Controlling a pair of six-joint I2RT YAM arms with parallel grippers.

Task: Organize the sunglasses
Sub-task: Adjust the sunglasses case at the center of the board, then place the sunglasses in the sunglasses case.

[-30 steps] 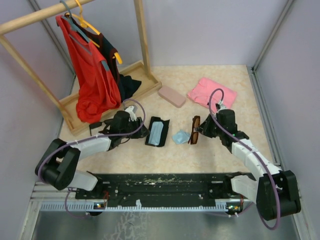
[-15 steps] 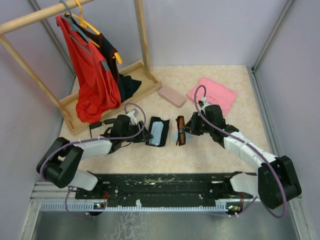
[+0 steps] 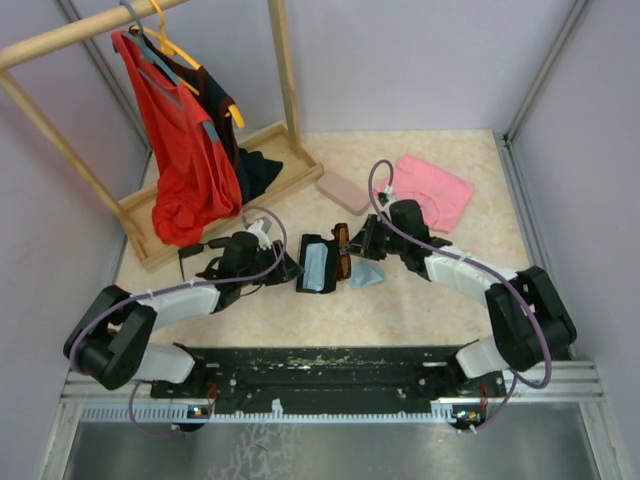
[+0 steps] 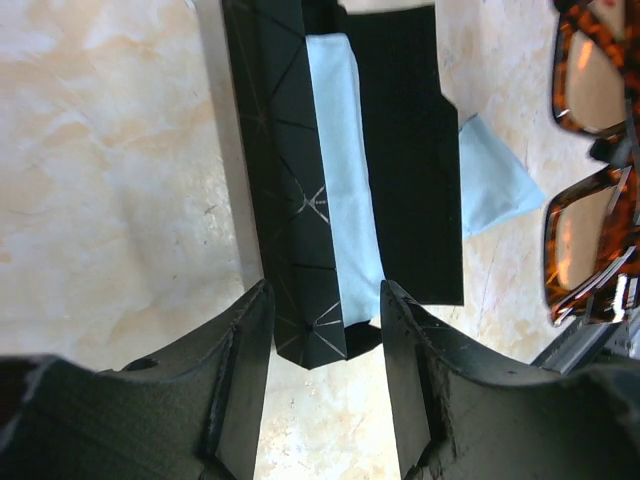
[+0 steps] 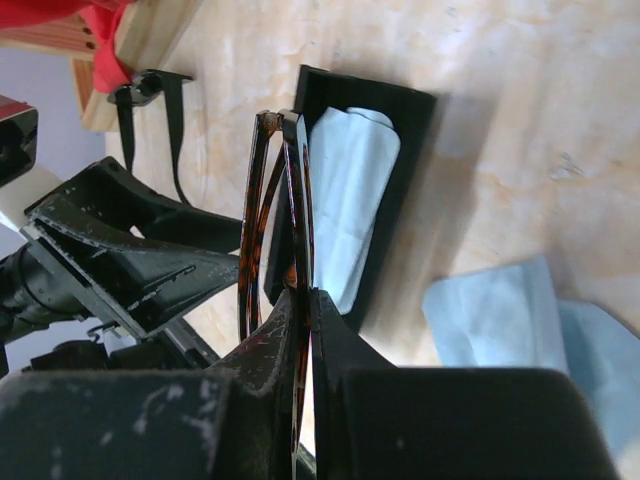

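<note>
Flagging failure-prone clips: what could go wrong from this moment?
The right gripper pinches the sunglasses by a thin frame edge; they could twist or slip on release.
The blue cloth lies in the black case, so the glasses may sit high or snag.
The left gripper straddles the case's end; the two grippers are close and might bump.

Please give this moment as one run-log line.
left gripper: straddles black case end | right gripper: holds tortoiseshell sunglasses beside case | blue cloth: inside case

Reddish-brown sunglasses (image 4: 590,85) cut off by rt edge in left wrist view
</note>
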